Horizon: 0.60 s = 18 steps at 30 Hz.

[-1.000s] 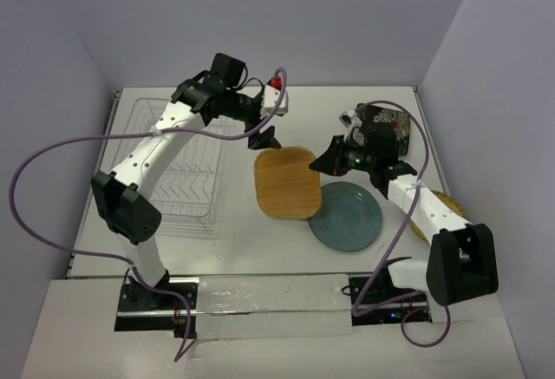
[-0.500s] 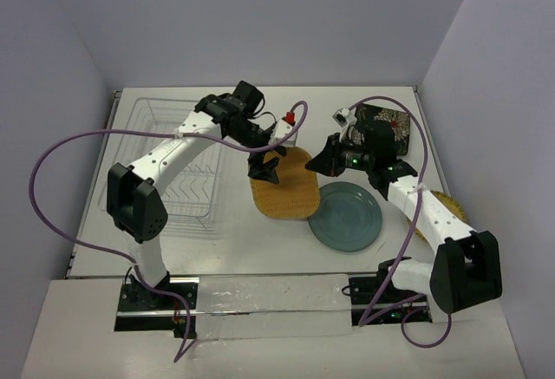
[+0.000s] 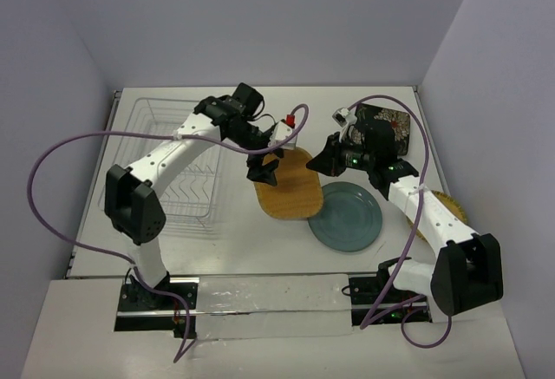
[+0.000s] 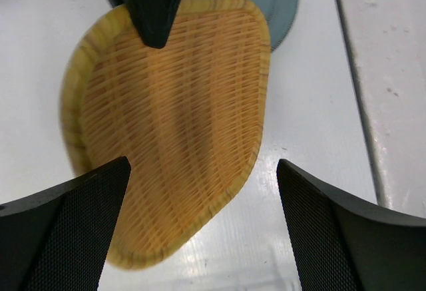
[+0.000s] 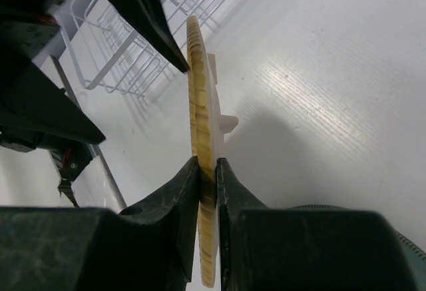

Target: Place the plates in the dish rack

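Woven tan plate [image 3: 290, 185] sits mid-table between the arms, its near-right corner overlapping the round teal-grey plate [image 3: 349, 218]. The right gripper [image 3: 319, 164] is pinched tight on its right rim. The left gripper [image 3: 263, 169] is spread wide over the opposite edge, gripping nothing. The plate's longer span runs far-to-near; its tilt is unclear. The white dish rack [image 3: 165, 166] stands further left, and the black floral plate [image 3: 388, 123] lies far right.
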{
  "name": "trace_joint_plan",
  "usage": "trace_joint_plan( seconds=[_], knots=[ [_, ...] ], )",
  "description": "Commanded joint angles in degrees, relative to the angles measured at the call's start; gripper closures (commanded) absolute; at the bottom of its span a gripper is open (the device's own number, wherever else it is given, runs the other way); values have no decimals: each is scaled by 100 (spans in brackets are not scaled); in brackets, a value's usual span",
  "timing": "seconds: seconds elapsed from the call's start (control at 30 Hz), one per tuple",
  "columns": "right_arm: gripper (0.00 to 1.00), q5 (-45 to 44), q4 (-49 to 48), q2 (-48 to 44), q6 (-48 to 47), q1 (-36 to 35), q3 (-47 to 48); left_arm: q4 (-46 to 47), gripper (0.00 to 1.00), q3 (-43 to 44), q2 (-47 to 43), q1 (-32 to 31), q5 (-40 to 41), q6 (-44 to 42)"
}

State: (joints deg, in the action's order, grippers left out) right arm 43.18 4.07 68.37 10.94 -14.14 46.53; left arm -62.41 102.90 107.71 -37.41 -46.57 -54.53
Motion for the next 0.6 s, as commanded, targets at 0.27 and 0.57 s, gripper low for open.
trace_joint_plan(
  seconds=[0.27,0.57],
  knots=[
    [100,233,-153,-173,-122,-82,302,1529,1,-320,-1115,172,1101,770],
    [100,384,-161,-386,-215,-202,255,899,1,256,-277,199,506,427]
  ],
)
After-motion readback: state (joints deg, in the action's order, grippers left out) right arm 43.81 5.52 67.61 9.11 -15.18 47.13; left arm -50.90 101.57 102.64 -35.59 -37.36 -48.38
